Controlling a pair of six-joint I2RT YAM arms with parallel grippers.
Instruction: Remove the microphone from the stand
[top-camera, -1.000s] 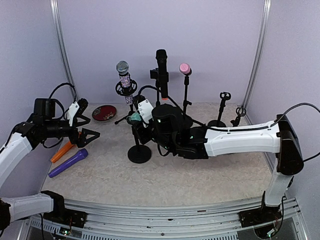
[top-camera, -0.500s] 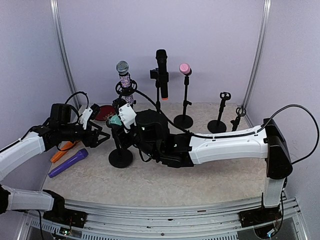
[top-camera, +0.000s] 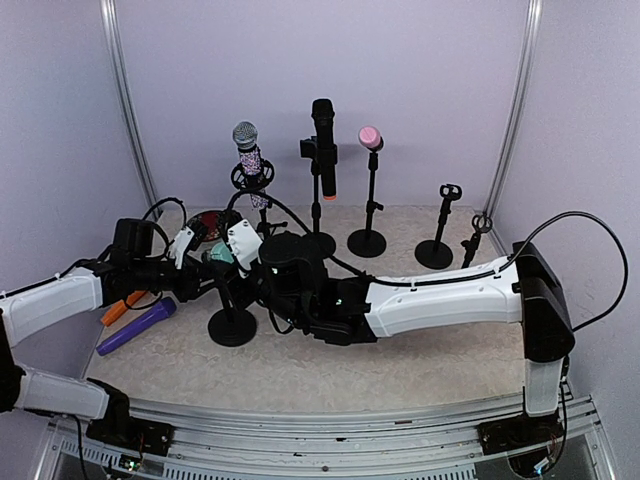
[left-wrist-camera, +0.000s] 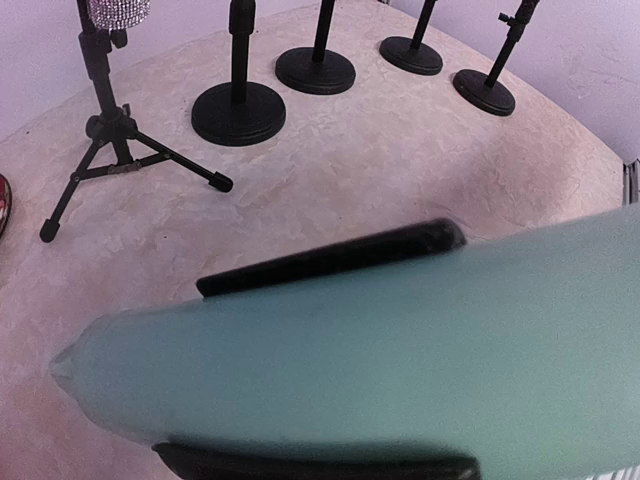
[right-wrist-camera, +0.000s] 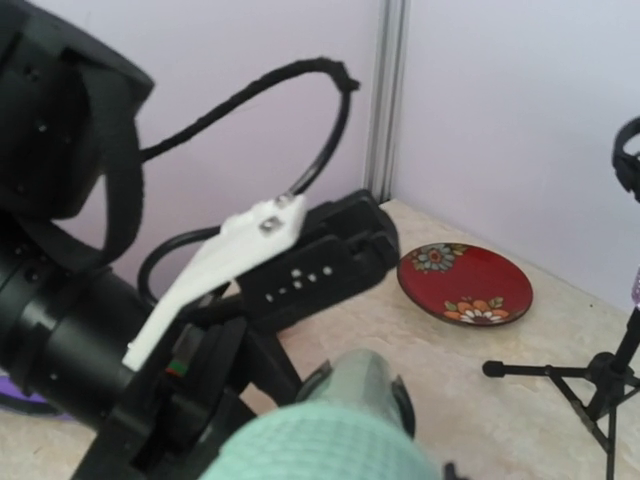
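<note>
Now I am at the grasp step. My left end effector (top-camera: 198, 270) is narrow, its fingers (left-wrist-camera: 330, 258) lying against both sides of the teal microphone (left-wrist-camera: 400, 350) and gripping its body. That microphone sits in the clip of the stand (top-camera: 232, 327), whose base rests at the left of the worktop (top-camera: 400, 350). My right end effector (top-camera: 245, 262) seems clamped on the pole just under the clip, though its jaws are mostly hidden. Next, I judge, the left must draw the microphone out along its own axis while the right steadies the stand against tipping.
</note>
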